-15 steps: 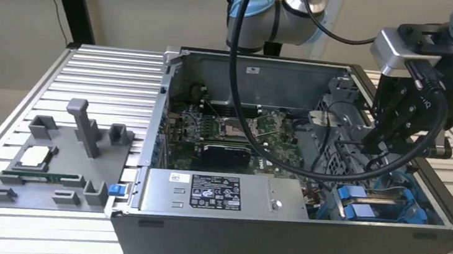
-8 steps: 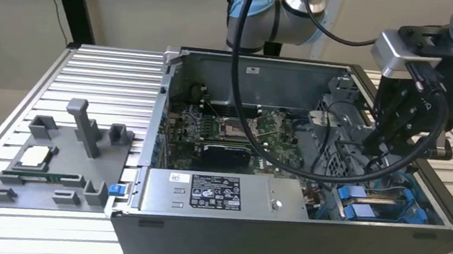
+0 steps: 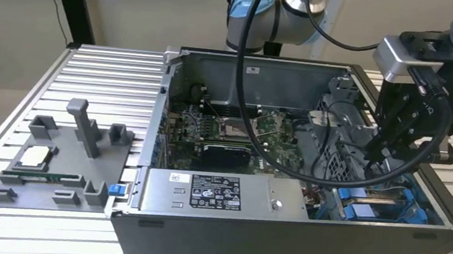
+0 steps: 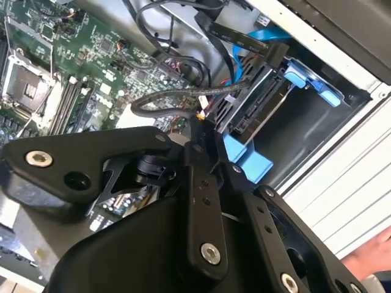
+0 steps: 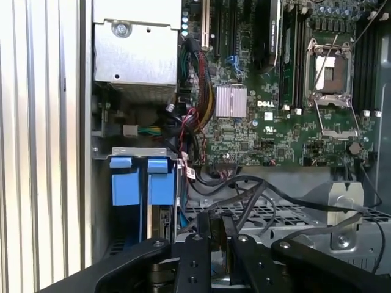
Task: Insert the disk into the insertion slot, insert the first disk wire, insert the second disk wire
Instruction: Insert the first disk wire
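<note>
My gripper (image 3: 382,163) reaches down into the open computer case at the exterior view's right, just above the insertion slot (image 3: 387,207) with its blue rails. In the second wrist view the disk (image 4: 259,110) sits in its blue frame inside the insertion slot (image 4: 313,83), connector edge facing my gripper (image 4: 200,122). My gripper (image 5: 218,235) has its fingers close together on a dark connector of a black disk wire (image 5: 244,194). The same wire (image 4: 177,97) loops across just past the fingertips. Two blue tabs (image 5: 145,181) of the slot lie beside the gripper.
A silver labelled power-supply box (image 3: 216,192) lies along the case front. The motherboard (image 3: 228,129) fills the case floor. A perforated metal cage (image 5: 293,215) sits beside the gripper. A grey fixture (image 3: 56,163) with parts rests outside on the exterior view's left. A person's hand (image 4: 368,256) shows beyond the case.
</note>
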